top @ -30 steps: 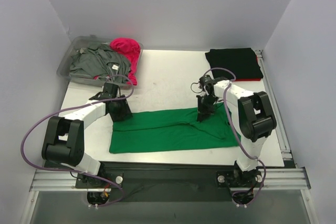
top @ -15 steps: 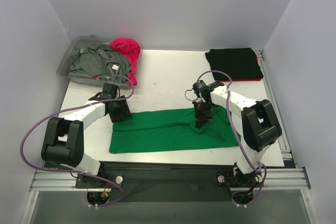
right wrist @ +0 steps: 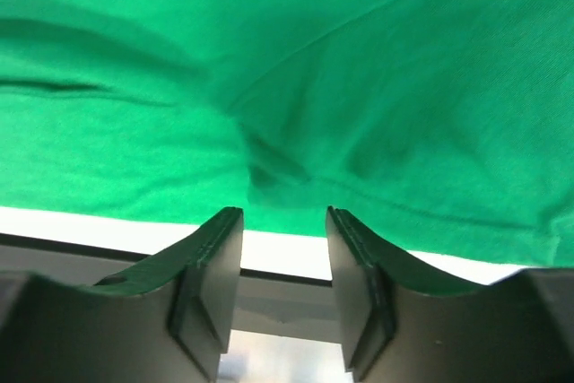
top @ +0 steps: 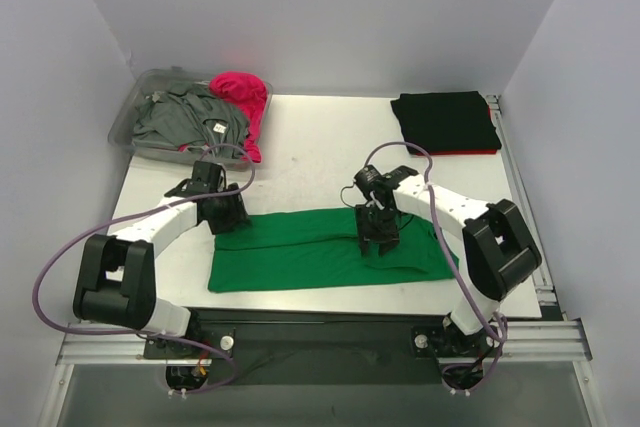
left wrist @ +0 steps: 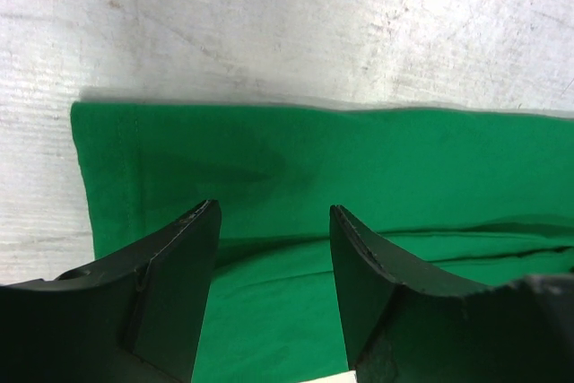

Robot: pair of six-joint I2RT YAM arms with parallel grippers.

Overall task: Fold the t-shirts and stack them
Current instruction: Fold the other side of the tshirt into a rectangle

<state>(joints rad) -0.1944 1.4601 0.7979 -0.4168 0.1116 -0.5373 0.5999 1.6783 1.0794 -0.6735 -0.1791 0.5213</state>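
Note:
The bright green t-shirt lies folded into a long band across the front of the table. My left gripper is open and empty, low over the shirt's back left end. My right gripper is open and empty, just above the shirt's right half, with a small pucker in the cloth ahead of its fingertips. The black t-shirt lies folded at the back right. The grey t-shirt and the magenta pink t-shirt lie crumpled at the back left.
A clear plastic bin at the back left corner holds the grey and pink shirts. Bare white table lies between bin and black shirt. The table's front edge runs just beyond the green shirt's near hem.
My right gripper has moved left and nearer over the green shirt, from its back edge onto its right half. The left gripper has stayed at the shirt's left end.

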